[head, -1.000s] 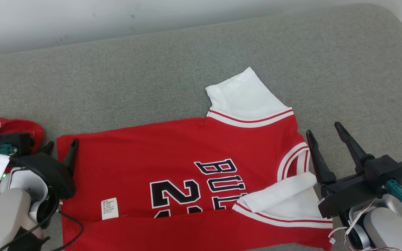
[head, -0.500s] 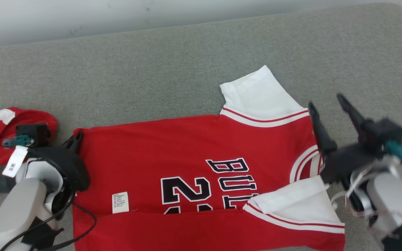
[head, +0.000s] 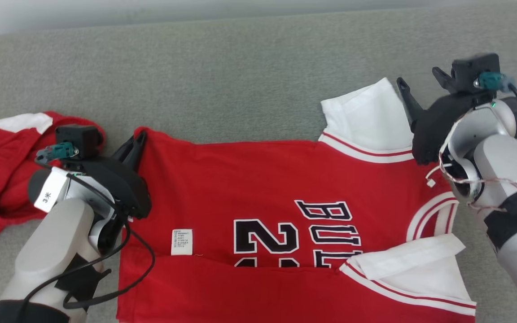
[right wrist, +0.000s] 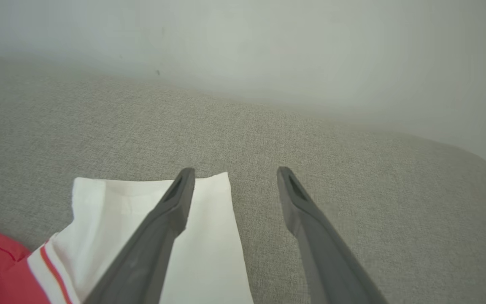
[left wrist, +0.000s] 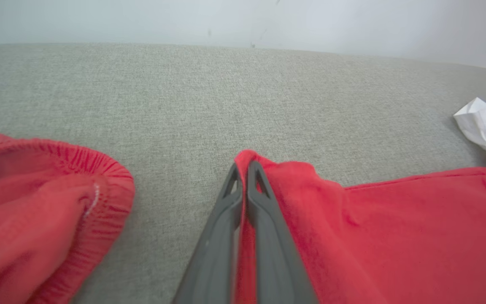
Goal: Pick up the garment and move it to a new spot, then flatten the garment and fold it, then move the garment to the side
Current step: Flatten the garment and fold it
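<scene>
Grey pad (head: pixel 249 80) takes up most of the head view, and the red shirt (head: pixel 249 179) lies spread on it with its near edge already folded over. My left gripper (head: pixel 135 142) is at the shirt's far left corner, squeezed together on the cloth. I think I hold that corner so I can lift that side for the next fold. My right gripper (head: pixel 420 80) hangs at the shirt's far right, by the white sleeve (head: pixel 366 116). Its fingers are apart with nothing in them. Another red cloth (head: pixel 2 170) sits left of the shirt and does not touch it.

From the left wrist, the two fingers press tight with a thin strip of shirt (left wrist: pixel 395 236) caught between them. The corner pokes out just past the tips, so the grip looks good. A pale wall (left wrist: pixel 243 21) is behind the pad.

From the right wrist, the fingers stand wide apart. One is over the sleeve's (right wrist: pixel 112 211) outer edge and the other is over bare pad past the shirt. I cannot tell if it touches the sleeve. I guess it needs to go down and close there, so both far corners can come up together.
</scene>
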You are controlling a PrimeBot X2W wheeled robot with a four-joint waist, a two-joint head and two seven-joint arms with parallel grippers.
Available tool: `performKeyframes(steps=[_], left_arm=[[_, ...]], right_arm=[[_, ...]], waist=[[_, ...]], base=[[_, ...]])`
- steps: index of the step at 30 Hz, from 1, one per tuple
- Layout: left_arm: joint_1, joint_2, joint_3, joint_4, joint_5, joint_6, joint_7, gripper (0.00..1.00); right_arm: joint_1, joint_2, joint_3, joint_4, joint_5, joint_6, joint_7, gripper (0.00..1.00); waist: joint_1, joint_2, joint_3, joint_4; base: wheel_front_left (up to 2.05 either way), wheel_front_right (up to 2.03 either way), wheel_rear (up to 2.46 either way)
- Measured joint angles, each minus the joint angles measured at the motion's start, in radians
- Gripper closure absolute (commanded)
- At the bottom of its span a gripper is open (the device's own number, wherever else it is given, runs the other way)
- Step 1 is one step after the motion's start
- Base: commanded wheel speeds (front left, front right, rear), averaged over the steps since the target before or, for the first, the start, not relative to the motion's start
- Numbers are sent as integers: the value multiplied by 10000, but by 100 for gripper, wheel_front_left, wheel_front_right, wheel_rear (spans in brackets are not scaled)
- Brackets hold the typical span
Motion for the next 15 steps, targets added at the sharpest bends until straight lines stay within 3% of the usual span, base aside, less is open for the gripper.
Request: performKeyframes(steps=[7,15], left_arm=[[-460,-96,-535,-234,-178,0,-272,100],[-796,-215,-989,-267,-359,0,-489,100]], right_arm=[[-1169,109,184,1701,-115,48,940,0],[-1866,194,324,2713,-226,163,1225,0]], waist=[[0,1,550,512],[0,1,1007,930]], base=[[0,0,0],[0,0,0]])
